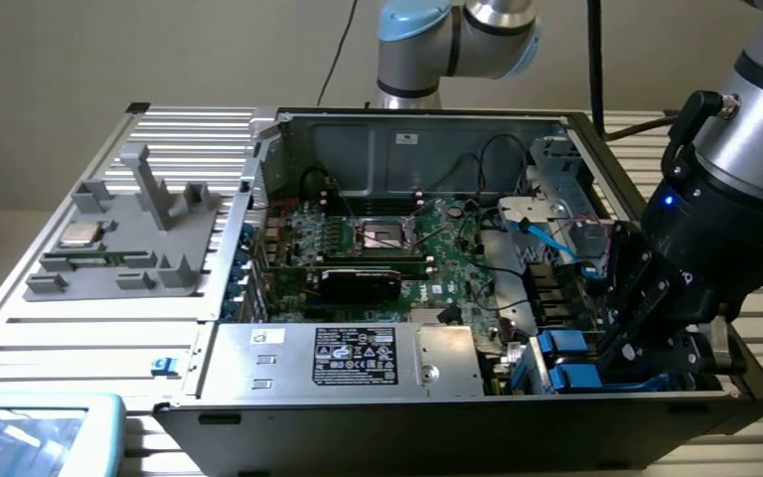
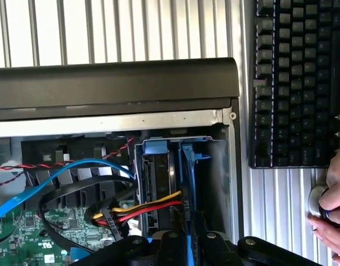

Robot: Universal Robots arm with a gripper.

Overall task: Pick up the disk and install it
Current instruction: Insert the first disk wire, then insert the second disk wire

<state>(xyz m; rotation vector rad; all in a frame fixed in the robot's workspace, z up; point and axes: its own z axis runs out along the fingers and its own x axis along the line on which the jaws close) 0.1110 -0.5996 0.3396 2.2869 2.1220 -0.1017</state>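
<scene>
The disk [image 2: 186, 166] stands on edge in the drive bay at the case's front corner, and its bright blue carrier frame [image 1: 578, 378] shows at the exterior view's lower right. My gripper [image 2: 187, 248] reaches down into that bay, its black fingers [image 2: 171, 244] shut on the blue carrier's edge. In the exterior view the gripper [image 1: 631, 350] hangs over the bay beside the blue carriers. A second blue carrier [image 2: 158, 147] holding a dark drive sits in the neighbouring slot, with yellow and red cables [image 2: 153, 206] plugged in.
The open PC case [image 1: 395, 119] holds a green motherboard [image 1: 381, 238] and a silver power supply [image 1: 355, 358] with a black label. A grey fixture [image 1: 130, 248] with a small chip lies at the exterior view's left. A black keyboard [image 2: 294, 83] and a person's hand [image 2: 331, 210] lie beside the case.
</scene>
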